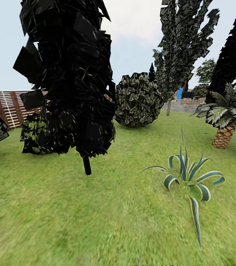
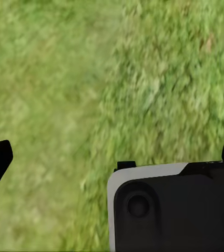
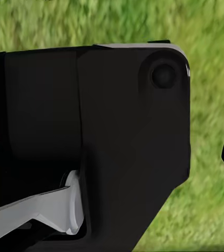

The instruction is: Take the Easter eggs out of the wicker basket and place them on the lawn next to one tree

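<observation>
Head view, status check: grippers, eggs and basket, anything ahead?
Both grippers over bright green lawn, jaw state unclear. Ahead: dark cone-shaped thin-stemmed tree close in front, striped spiky plant to its right, short scaly-trunked palm beyond.

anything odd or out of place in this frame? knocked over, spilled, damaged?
Nothing stands out. The dark cone-shaped thin-stemmed tree, round leafy bush, short palm with a scaly trunk and striped spiky plant all stand upright on the bright green lawn. Nothing lies spilled or tipped on the grass.
</observation>
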{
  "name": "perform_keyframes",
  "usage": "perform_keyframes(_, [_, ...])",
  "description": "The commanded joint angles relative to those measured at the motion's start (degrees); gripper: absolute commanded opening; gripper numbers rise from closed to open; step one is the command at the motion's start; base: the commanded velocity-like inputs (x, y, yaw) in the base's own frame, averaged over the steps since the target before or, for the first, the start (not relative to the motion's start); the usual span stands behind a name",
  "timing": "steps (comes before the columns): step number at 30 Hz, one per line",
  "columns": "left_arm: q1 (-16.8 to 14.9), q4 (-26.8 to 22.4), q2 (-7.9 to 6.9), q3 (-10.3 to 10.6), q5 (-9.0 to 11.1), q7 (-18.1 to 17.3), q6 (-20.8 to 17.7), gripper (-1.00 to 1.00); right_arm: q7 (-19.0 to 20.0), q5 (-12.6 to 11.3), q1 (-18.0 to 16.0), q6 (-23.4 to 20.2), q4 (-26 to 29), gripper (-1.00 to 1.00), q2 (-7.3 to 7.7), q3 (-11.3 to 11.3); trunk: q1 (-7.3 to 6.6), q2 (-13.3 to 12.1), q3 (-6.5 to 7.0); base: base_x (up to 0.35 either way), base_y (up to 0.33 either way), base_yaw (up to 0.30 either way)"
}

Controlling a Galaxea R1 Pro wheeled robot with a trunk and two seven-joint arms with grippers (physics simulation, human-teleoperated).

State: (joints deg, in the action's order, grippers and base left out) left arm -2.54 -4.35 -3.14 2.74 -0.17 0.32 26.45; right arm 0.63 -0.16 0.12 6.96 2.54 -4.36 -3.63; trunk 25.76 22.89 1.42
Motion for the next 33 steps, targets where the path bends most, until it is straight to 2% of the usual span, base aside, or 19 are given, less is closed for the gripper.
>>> perform_keyframes(1, [-0.01, 0.04, -0.02, 0.25, -0.01, 0.03, 0.18, 1.0, 0.07, -0.02, 0.0, 0.16, 0.01, 1.0, -0.02, -0.35, 0.02, 0.03, -0.01, 0.0, 0.0, -0.295])
perform_keyframes(33, [-0.01, 0.04, -0.02, 0.25, -0.08, 0.03, 0.19, 1.0, 0.07, -0.02, 0.05, 0.65, 0.1, 1.0, 0.05, -0.76, 0.02, 0.03, -0.01, 0.0, 0.0, -0.296])
